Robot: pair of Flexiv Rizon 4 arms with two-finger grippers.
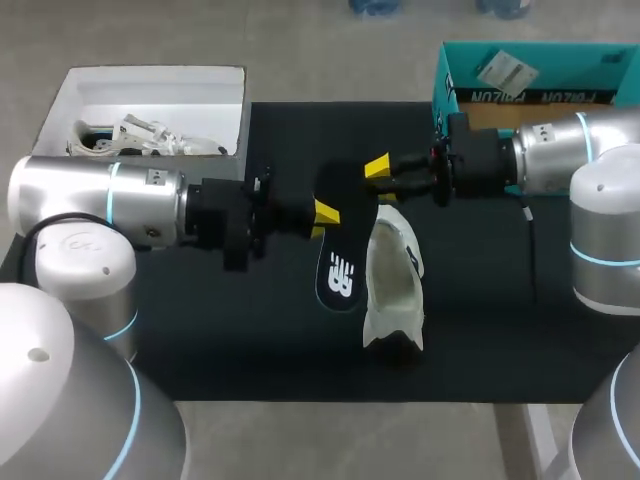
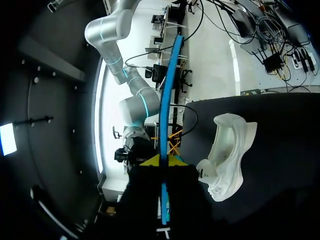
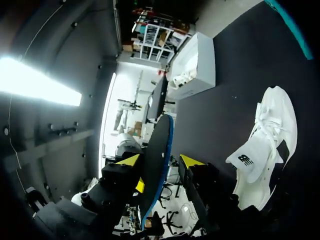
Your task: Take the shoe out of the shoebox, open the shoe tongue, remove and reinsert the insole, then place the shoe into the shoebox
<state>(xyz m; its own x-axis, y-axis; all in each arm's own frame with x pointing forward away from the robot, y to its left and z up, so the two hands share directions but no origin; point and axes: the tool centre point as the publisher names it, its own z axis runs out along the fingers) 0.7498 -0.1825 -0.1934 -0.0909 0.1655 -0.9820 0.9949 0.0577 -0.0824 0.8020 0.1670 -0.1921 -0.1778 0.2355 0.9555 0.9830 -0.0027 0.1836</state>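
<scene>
Pinched the insole (image 1: 340,272) in the left gripper (image 1: 325,213) above the worktop (image 1: 220,330); straddled its far end with the right gripper (image 1: 384,180), spread wide. Likely risked a slip or bend at handover, missing the sneaker (image 1: 395,285) lying just right.

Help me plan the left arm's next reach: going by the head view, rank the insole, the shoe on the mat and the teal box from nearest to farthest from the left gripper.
1. Insole: clamped in the left gripper itself, at the table's middle.
2. Shoe: lying just right of the insole.
3. Teal box: at the back right corner, clearly farthest.
</scene>
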